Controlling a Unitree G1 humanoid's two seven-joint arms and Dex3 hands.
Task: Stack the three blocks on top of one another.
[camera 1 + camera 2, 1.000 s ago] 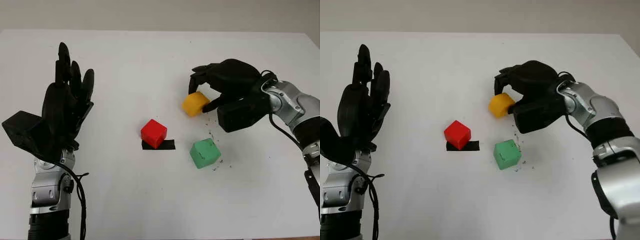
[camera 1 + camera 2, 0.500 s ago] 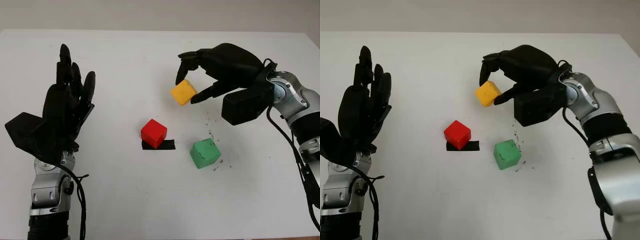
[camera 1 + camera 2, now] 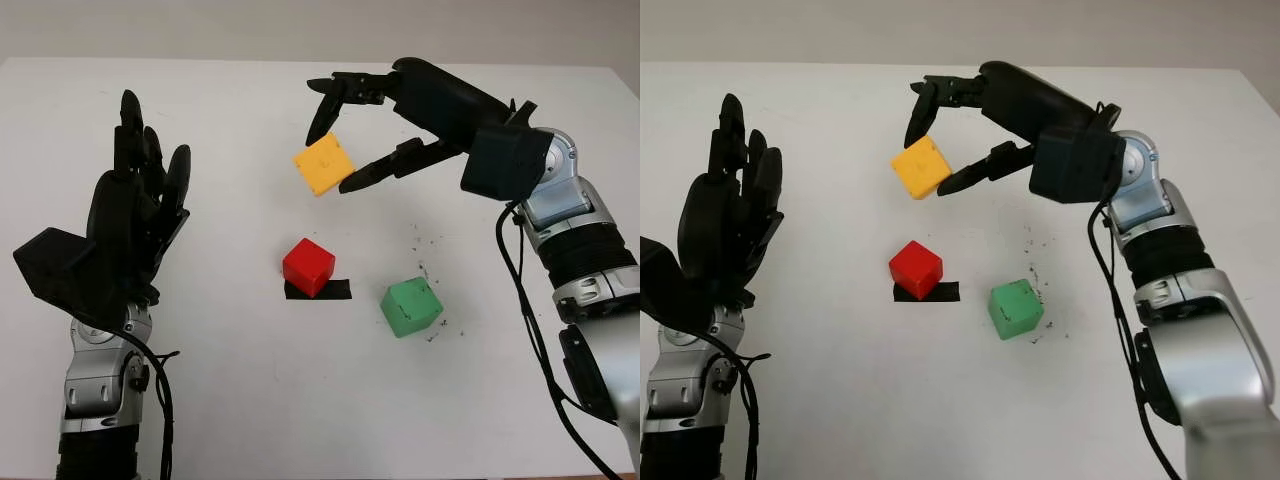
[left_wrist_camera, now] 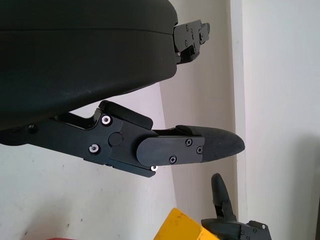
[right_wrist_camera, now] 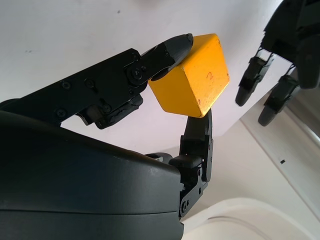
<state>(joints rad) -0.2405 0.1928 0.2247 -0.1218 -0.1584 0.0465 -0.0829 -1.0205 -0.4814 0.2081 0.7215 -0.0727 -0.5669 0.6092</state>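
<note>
The white surface (image 3: 230, 400) runs back to a pale wall, with a strip of black tape (image 3: 318, 290) near its middle as landmark. The red block (image 3: 307, 266) sits on the tape's left end. The green block (image 3: 410, 306) rests on the surface just right of the tape, amid dark specks. The right hand (image 3: 335, 145) holds the yellow block (image 3: 322, 164) in the air beyond the tape, its fingers (image 5: 170, 50) clamped on opposite faces. The left hand (image 3: 125, 225) is open, raised well left of the tape.
</note>
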